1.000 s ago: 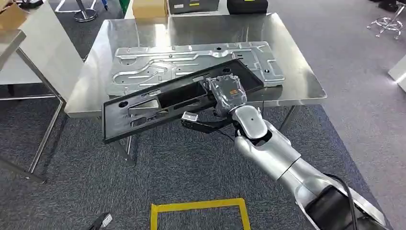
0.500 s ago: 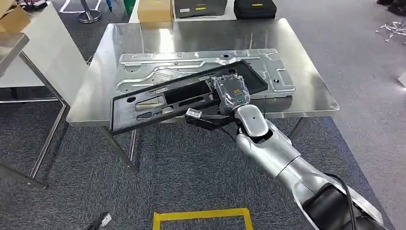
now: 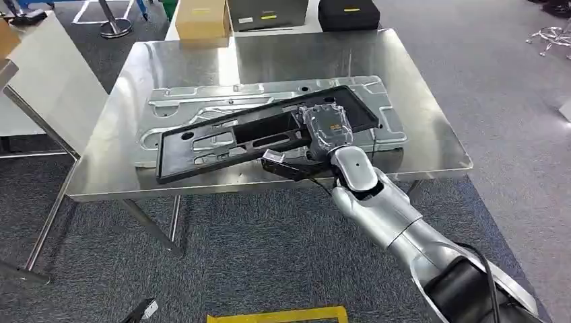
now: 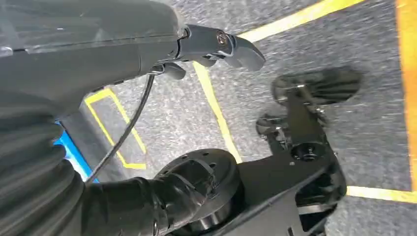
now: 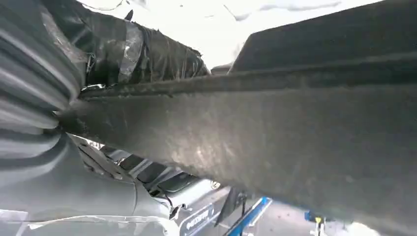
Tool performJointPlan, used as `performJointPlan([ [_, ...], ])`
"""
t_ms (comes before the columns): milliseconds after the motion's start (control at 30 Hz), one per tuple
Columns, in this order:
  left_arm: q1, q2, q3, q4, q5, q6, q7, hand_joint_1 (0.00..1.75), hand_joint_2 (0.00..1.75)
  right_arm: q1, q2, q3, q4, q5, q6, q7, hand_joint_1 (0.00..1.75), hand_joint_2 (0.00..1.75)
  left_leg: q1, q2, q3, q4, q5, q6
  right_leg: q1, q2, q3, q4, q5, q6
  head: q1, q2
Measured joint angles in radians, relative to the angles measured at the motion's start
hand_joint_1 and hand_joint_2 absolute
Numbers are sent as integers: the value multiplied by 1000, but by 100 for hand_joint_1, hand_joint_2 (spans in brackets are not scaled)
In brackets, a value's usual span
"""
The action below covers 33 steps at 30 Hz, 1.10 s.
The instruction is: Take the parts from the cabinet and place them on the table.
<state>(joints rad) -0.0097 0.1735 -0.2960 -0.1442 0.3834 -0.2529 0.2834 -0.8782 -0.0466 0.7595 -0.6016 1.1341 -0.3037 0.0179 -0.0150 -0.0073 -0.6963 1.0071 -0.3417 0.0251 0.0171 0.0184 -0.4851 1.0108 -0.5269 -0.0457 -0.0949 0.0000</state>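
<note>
Where the steel table (image 3: pixel 438 145) stands: silver stamped panel (image 3: pixel 202 108) flat on its top; black frame part (image 3: pixel 222 138) over that panel, tilted, fingers of right hand (image 3: pixel 326 131) clamped on it. Left hand (image 4: pixel 216 44): finger state indeterminate.

No readable text, number or brand found in any view. Small orange and green marks seen on back of right robot hand (image 3: pixel 325 128), too small to be read. Pale label seen on dark case (image 3: pixel 266 13) beyond far edge of worktop (image 3: pixel 108 171), yellow label on black case (image 3: pixel 348 13) beside it; lettering not resolved on either.
</note>
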Motion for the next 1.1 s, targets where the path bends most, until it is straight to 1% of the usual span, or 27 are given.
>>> performJointPlan([
  [33, 0, 0, 0, 0, 0, -1, 1, 0, 175, -4, 2, -1, 1, 0, -1, 1, 175, 175, -3, 1, 11, -6, -11, 5, 0, 1, -3, -5, -9, 7, -1, 0],
  [133, -2, 2, 0, 0, 1, -5, 1, 0, 175, -5, 3, -5, 12, 2, -4, 7, 175, 175, 4, 5, 41, -30, -13, 22, 0, -2, 0, 15, 4, 17, -1, 0],
  [167, -2, 2, 0, 0, 1, -6, 1, 0, 175, -8, 3, -8, 17, 5, -5, 10, 175, 175, 5, 3, 53, -36, -17, 24, -3, -3, -25, 60, 10, 23, 0, 0],
  [200, -3, 2, 0, 0, 2, -6, 0, 0, 175, -13, 3, -14, 24, 7, -7, 12, 175, 175, 5, 3, 62, -36, -24, 29, -5, -6, -70, 132, 14, 29, 0, 0],
  [233, -4, 2, 0, 0, 2, -6, 0, 0, 175, -14, 3, -18, 30, 10, -12, 14, 175, 175, 5, 4, 73, -36, -35, 29, -9, -6, -126, 210, 0, 34, 0, 0],
  [267, -3, 1, 0, 0, 2, -6, 0, 0, 175, -11, 3, -22, 36, 11, -17, 18, 175, 175, 6, 3, 84, -36, -46, 28, -13, -6, -168, 262, -33, 39, 0, 0],
  [300, -2, 1, 0, 0, 2, -6, 0, 0, 175, -8, 3, -26, 44, 13, -19, 18, 175, 175, 6, 3, 101, -36, -62, 26, -16, -7, -213, 304, -88, 44, 0, 0],
  [333, -2, 1, 0, 0, 2, -7, 0, 0, 175, -8, 2, -31, 54, 15, -21, 19, 175, 175, 7, 2, 119, -35, -76, 25, -20, -7, -238, 305, -122, 47, 0, 0],
  [367, -2, 1, 0, 0, 2, -8, 0, 0, 175, -8, 2, -36, 61, 17, -21, 21, 175, 175, 8, 1, 135, -35, -88, 23, -23, -8, -246, 282, -128, 49, 0, 0],
  [400, -2, 1, 0, 0, 1, -9, 0, 0, 175, -8, 0, -44, 68, 18, -23, 23, 175, 175, 9, 0, 160, -33, -107, 20, -25, -10, -241, 220, -101, 50, 0, 0],
  [433, -2, 1, 0, 0, 0, -9, -1, 0, 175, -9, -1, -52, 72, 18, -27, 23, 175, 175, 9, 0, 180, -30, -124, 18, -25, -12, -230, 149, -34, 50, 0, 0],
  [500, -5, 0, 0, 1, 0, -9, -1, 0, 175, -10, -7, -67, 89, 18, -37, 23, 175, 175, 5, 0, 208, -18, -156, 8, -19, -17, -226, 4, 177, 43, 1, 0],
  [533, -6, 0, 0, 1, -2, -9, -2, 0, 175, -10, -8, -73, 95, 18, -41, 23, 175, 175, 5, -3, 201, -25, -169, -2, -16, -16, -219, 14, 167, 30, 1, 0],
  [567, -8, 0, 0, 1, -3, -9, -2, 0, 175, -10, -8, -76, 96, 18, -42, 23, 175, 175, 6, -1, 207, -29, -180, -7, -16, -15, -212, 12, 175, 25, 0, 0],
  [600, -7, 0, 0, 1, -3, -9, -2, 0, 175, -11, -8, -79, 97, 18, -43, 23, 175, 175, 6, -1, 215, -8, -168, -12, -15, -13, -210, 5, 171, 19, 0, 0],
  [667, -6, 1, 0, 1, -4, -9, -3, 0, 175, -12, -9, -86, 101, 18, -43, 24, 175, 175, 11, 2, 182, 48, -148, -21, -19, -13, -182, -3, 164, 3, 1, 0],
  [700, -6, -1, 0, 1, -4, -8, -6, 0, 175, -14, -9, -92, 107, 18, -43, 30, 175, 175, 12, 2, 139, 129, -131, -26, -19, -13, -168, -5, 155, -5, 0, 0],
  [733, -7, -2, 0, 1, -5, -8, -7, 0, 175, -14, -8, -96, 109, 18, -43, 30, 175, 175, 14, 2, 87, 205, -146, -29, -19, -13, -160, -5, 145, -8, 0, 0],
  [767, -8, -2, 0, 1, -6, -7, -8, 0, 175, -12, -8, -97, 111, 18, -43, 30, 175, 175, 17, 2, 43, 261, -184, -35, -18, -10, -149, -5, 135, -8, 0, 0],
  [800, -6, -2, -1, 1, -6, -7, -8, 0, 175, -8, -7, -97, 114, 18, -43, 31, 175, 175, 18, 2, 6, 295, -240, -40, -17, -8, -137, -5, 123, -8, 0, 0],
  [833, -5, -3, 0, 1, -6, -6, -8, 0, 175, -6, -7, -98, 118, 18, -42, 31, 175, 175, 19, 2, -16, 299, -285, -40, -17, -6, -123, -5, 111, -8, 0, 0],
  [867, -4, -4, 0, 1, -6, -5, -8, 0, 175, -3, -7, -98, 123, 18, -42, 31, 175, 175, 19, 2, -26, 274, -310, -38, -16, -5, -106, -4, 97, -7, 0, 0],
  [900, -4, -4, 0, 1, -6, -5, -9, 0, 175, -2, -7, -98, 126, 18, -42, 31, 175, 175, 19, 2, -20, 222, -293, -36, -15, -5, -88, -4, 84, -6, 0, 0],
  [933, -4, -4, 0, 1, -6, -5, -10, 0, 175, -1, -6, -99, 127, 18, -42, 31, 175, 175, 19, 2, -4, 152, -235, -31, -14, -5, -70, -4, 71, -4, 0, 0],
  [1000, 0, -3, 0, 2, -6, -4, -10, 0, 175, -2, -6, -101, 130, 18, -42, 31, 175, 175, 14, 2, 18, 3, -37, -21, -11, -3, -43, 1, 46, 2, 0, 0],
  [1067, 1, -4, -1, 2, -6, -1, -9, 0, 175, -3, -2, -101, 134, 18, -42, 31, 175, 175, 9, 1, 26, -4, -35, -9, -9, 3, -40, 0, 18, 16, 0, 0],
  [1100, 2, -3, -1, 2, -6, -1, -10, 0, 175, -1, -2, -101, 134, 18, -42, 31, 175, 175, 12, 1, 27, -10, -31, -5, -7, 3, -34, 13, 24, 19, 0, 0],
])
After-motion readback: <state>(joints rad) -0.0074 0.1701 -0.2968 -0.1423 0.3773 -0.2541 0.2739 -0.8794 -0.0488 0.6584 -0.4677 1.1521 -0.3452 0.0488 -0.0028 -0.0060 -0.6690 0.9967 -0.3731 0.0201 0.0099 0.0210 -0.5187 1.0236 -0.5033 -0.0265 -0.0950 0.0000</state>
